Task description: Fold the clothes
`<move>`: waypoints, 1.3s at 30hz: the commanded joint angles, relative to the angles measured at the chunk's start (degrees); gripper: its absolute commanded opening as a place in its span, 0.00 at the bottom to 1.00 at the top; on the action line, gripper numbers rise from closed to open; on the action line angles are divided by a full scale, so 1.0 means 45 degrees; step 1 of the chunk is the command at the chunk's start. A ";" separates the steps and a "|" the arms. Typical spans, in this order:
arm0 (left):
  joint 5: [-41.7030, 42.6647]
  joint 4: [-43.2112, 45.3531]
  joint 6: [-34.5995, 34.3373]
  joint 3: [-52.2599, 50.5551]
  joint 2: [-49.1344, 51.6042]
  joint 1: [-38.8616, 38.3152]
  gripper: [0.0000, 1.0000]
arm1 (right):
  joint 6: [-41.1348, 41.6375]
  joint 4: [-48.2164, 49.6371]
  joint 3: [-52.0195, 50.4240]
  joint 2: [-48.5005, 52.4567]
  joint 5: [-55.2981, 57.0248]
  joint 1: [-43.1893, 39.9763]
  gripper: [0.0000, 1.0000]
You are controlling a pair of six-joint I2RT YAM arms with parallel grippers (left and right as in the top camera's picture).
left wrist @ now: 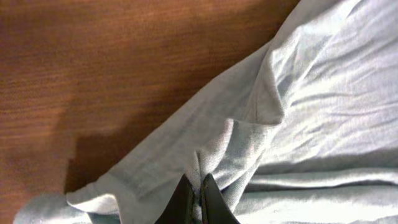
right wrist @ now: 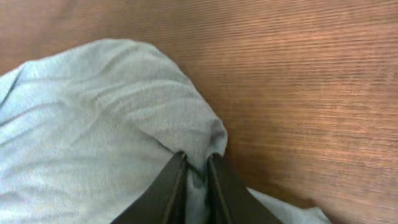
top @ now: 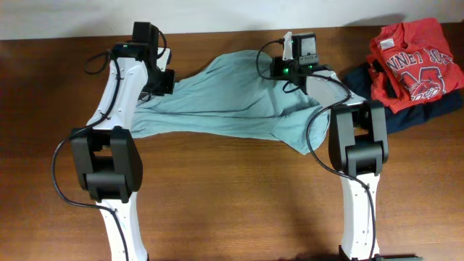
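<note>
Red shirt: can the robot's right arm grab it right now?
Probably not yet. The right gripper is pinching the green T-shirt, so it's busy. The red shirt lies off to the side, uncovered.

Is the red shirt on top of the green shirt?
No, the red shirt lies on a dark navy garment off to the right, apart from the sage T-shirt.
</note>
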 commanded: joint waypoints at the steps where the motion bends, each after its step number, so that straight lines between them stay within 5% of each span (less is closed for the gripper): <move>1: 0.0005 0.0238 -0.0170 -0.0078 -0.0199 0.0058 0.01 | 0.0058 -0.0476 0.0661 0.0199 -0.0078 -0.0068 0.13; 15: 0.0010 0.0665 -0.0175 0.0544 -0.0199 0.0801 0.01 | -0.2006 -1.1152 0.9447 0.0199 -0.0340 -0.1151 0.04; 21: 0.0015 0.0578 -0.0170 0.0578 -0.0214 0.1316 0.01 | -0.2739 -1.4970 1.1166 0.0199 -0.0306 -0.1389 0.04; 39: 0.0107 0.1161 -0.0165 0.0573 -0.0102 0.1054 0.01 | -0.2924 -1.7466 1.1050 0.0204 0.1666 -0.2492 0.04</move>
